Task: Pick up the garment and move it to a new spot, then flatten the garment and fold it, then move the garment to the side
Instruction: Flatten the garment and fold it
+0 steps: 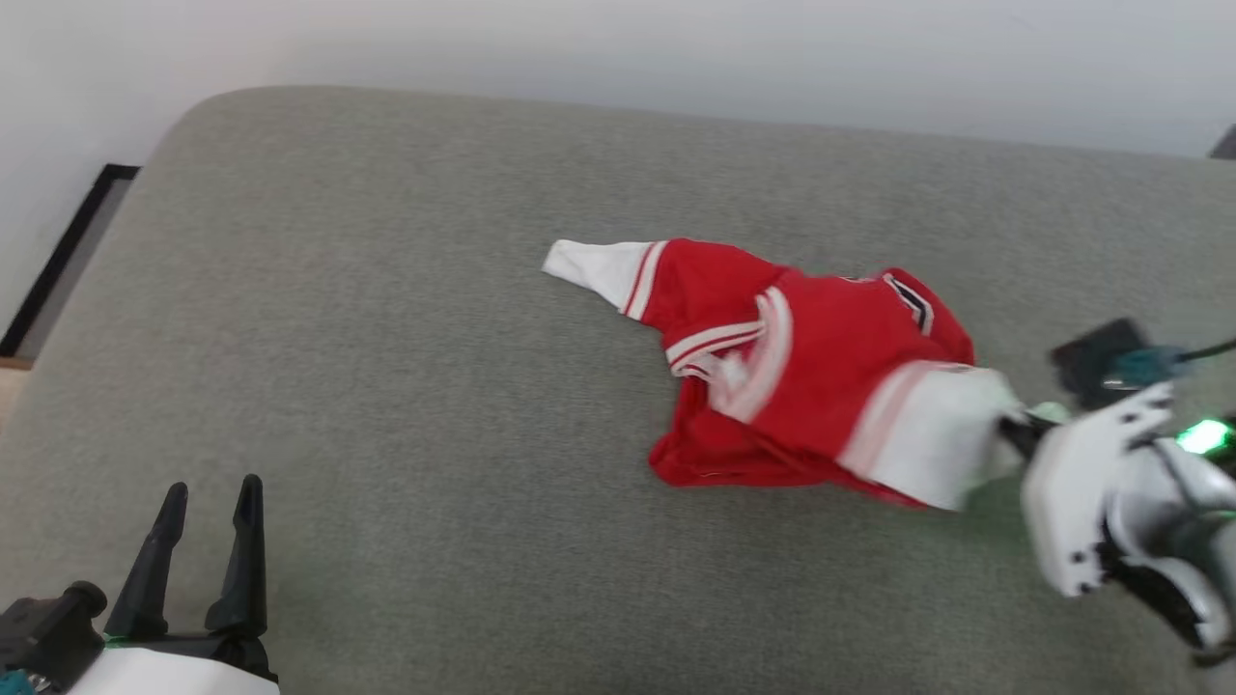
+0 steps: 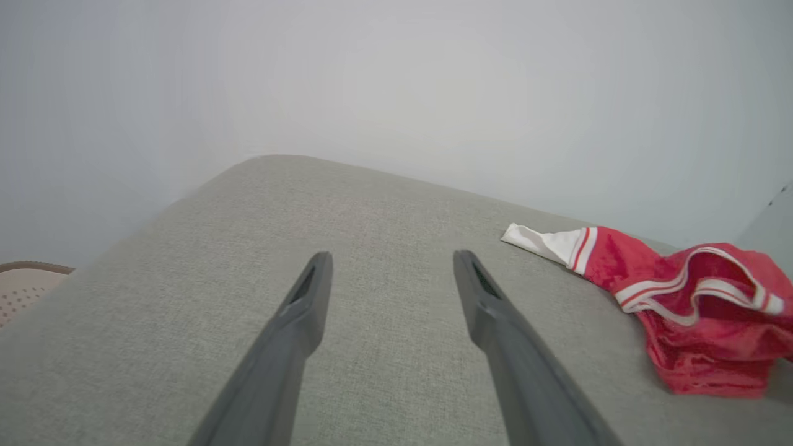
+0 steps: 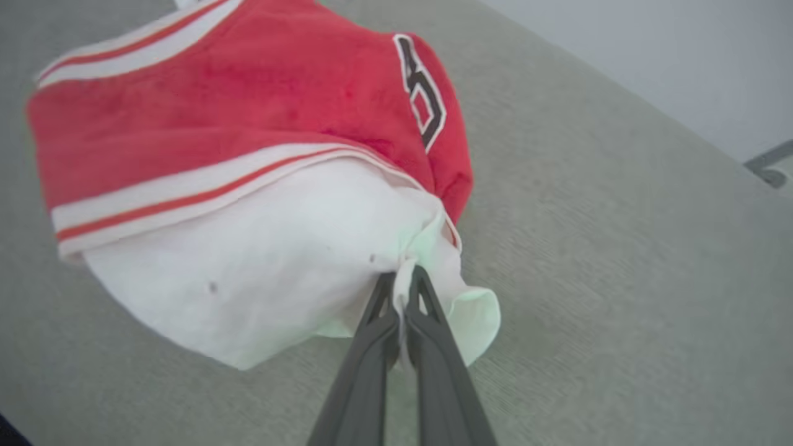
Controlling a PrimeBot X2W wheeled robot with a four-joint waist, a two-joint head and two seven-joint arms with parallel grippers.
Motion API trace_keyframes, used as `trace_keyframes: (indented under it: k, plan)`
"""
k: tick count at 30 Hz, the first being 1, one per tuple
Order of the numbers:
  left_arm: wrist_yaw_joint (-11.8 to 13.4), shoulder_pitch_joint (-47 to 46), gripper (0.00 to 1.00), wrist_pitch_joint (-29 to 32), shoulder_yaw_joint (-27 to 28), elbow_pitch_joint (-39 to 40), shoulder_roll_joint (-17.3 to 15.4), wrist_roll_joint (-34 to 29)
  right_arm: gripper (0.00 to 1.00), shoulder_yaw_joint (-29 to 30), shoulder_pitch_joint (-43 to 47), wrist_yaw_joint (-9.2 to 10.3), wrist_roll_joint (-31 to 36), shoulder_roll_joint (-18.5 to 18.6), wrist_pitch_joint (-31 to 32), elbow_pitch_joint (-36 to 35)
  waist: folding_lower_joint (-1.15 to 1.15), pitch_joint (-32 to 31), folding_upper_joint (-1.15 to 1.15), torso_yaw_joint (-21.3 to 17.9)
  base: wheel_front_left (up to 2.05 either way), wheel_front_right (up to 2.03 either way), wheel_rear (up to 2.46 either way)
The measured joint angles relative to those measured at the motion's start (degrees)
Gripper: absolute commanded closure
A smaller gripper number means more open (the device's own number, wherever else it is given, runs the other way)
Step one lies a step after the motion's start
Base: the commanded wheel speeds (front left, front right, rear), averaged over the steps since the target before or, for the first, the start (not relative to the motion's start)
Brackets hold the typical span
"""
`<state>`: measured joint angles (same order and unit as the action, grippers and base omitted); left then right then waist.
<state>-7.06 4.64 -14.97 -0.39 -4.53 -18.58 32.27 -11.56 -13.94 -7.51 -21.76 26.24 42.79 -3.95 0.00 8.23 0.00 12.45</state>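
The garment [image 1: 811, 367], a red jersey T-shirt with white sleeves and striped trim, lies crumpled on the grey cushioned surface [image 1: 386, 338], right of centre. My right gripper [image 1: 1009, 425] is shut on its near white sleeve. In the right wrist view the two dark fingers [image 3: 427, 310] pinch a fold of white fabric of the garment [image 3: 260, 173], and the sleeve end is lifted and stretched toward me. My left gripper [image 1: 208, 497] stands open at the lower left, well clear of the garment [image 2: 681, 310], with nothing between its fingers [image 2: 310, 291].
A pale wall [image 1: 676, 48] runs behind the grey surface. The surface's rounded far-left corner [image 1: 208, 106] drops to a floor with a dark skirting strip [image 1: 58, 261]. A beige perforated object [image 2: 25, 285] shows at the left.
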Motion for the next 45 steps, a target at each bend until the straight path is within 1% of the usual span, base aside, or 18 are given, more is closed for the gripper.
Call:
trace_keyframes:
  k: [4,6,9,11,12,13,14,15,18,21,27,31,35,37,38,42,45]
  plan:
    - [0.0,-0.57,0.0,-0.01,-0.35,0.01,-0.05,-0.05,1.0,6.27,2.7,0.0,0.14,1.74,1.16,1.22,0.0,0.46,0.0,-1.64,0.0,0.0,0.0]
    - [-0.01,-1.08,0.0,-0.01,-0.67,-0.08,-0.08,-0.07,1.0,8.45,3.44,0.0,0.16,2.02,1.07,3.26,0.0,0.84,0.0,-2.03,0.0,0.0,0.0]
    - [-0.02,-1.54,0.0,-0.01,-1.14,-0.52,-0.25,-0.05,1.0,9.64,3.93,0.0,0.03,1.45,-0.13,7.47,0.0,1.37,0.0,-2.31,0.0,0.0,0.0]
    - [-0.08,-2.25,0.0,-0.01,-1.46,-0.75,-0.38,-0.01,1.0,9.58,3.7,0.0,-0.59,0.29,-1.36,10.82,0.0,1.72,0.0,-2.39,0.0,0.0,0.0]
    - [-0.08,-2.45,0.0,-0.01,-1.66,-0.96,-0.56,0.08,0.87,9.35,3.33,0.0,-0.43,-0.14,-2.31,12.59,0.0,1.9,0.0,-2.45,0.0,0.0,0.0]
    - [-0.08,-2.69,0.0,0.01,-1.99,-1.26,-0.86,0.11,0.71,8.93,2.68,0.0,-0.24,-0.44,-2.89,14.14,0.0,2.07,0.0,-2.49,0.0,0.0,0.0]
    - [-0.08,-3.06,0.0,0.13,-2.31,-1.54,-1.19,0.11,0.47,8.7,1.92,0.0,-0.31,-0.82,-3.25,15.7,0.0,2.22,0.0,-2.53,0.0,0.0,0.0]
    - [-0.09,-3.45,0.0,0.45,-2.66,-1.61,-1.45,0.22,0.0,8.33,1.29,0.0,-0.29,-1.25,-3.74,16.85,0.0,2.32,0.0,-2.6,0.0,0.0,0.0]
    - [-0.1,-4.9,0.0,1.72,-3.64,-1.68,-2.32,1.02,0.0,7.66,-0.3,0.0,-0.37,-2.29,-4.46,19.02,0.0,2.47,0.0,-2.98,0.0,0.0,0.0]
    - [-0.25,-6.51,0.0,4.15,-4.76,-1.22,-4.12,2.77,0.0,7.32,-1.22,0.0,-0.47,-2.4,-5.05,19.13,0.0,2.41,0.0,-3.7,0.0,0.0,0.0]
    - [-0.25,-11.66,0.0,12.59,-7.23,1.24,-9.5,7.21,0.0,8.39,-1.46,0.0,-0.62,-3.78,-7.37,14.22,0.0,2.2,0.0,-6.39,0.0,0.0,0.0]
    - [-0.25,-16.06,0.0,20.12,-7.79,1.57,-13.01,10.5,0.0,9.6,-1.29,0.0,0.14,-6.71,-9.68,9.44,0.0,2.28,0.0,-9.07,0.0,0.0,0.0]
    - [-0.25,-21.65,0.0,26.76,-8.76,0.99,-16.26,13.12,0.0,10.59,-1.07,0.0,2.03,-10.85,-13.23,5.0,0.0,2.67,0.0,-12.29,0.0,0.0,0.0]
    - [-0.25,-24.43,0.0,29.54,-9.66,0.21,-17.59,14.14,0.0,10.78,-0.98,0.0,3.03,-12.6,-15.84,3.3,0.0,3.01,0.0,-13.89,0.0,0.0,0.0]
    - [-0.25,-24.43,0.0,29.54,-9.66,0.21,-17.59,14.14,0.0,10.78,-0.98,0.0,3.03,-12.6,-15.84,3.3,0.0,3.01,0.0,-13.89,0.0,0.0,0.0]
    - [-0.25,-30.1,0.0,34.09,-12.15,-2.53,-19.7,14.81,0.0,11.67,-1.33,0.01,5.97,-16.44,-23.42,0.31,0.0,3.96,0.0,-17.12,0.0,0.0,0.0]
    - [-0.26,-34.07,0.0,37.12,-14.56,-5.14,-20.64,15.43,0.0,12.05,-1.52,0.0,8.32,-19.5,-29.18,-1.15,0.0,4.79,0.0,-19.37,0.0,0.0,0.0]
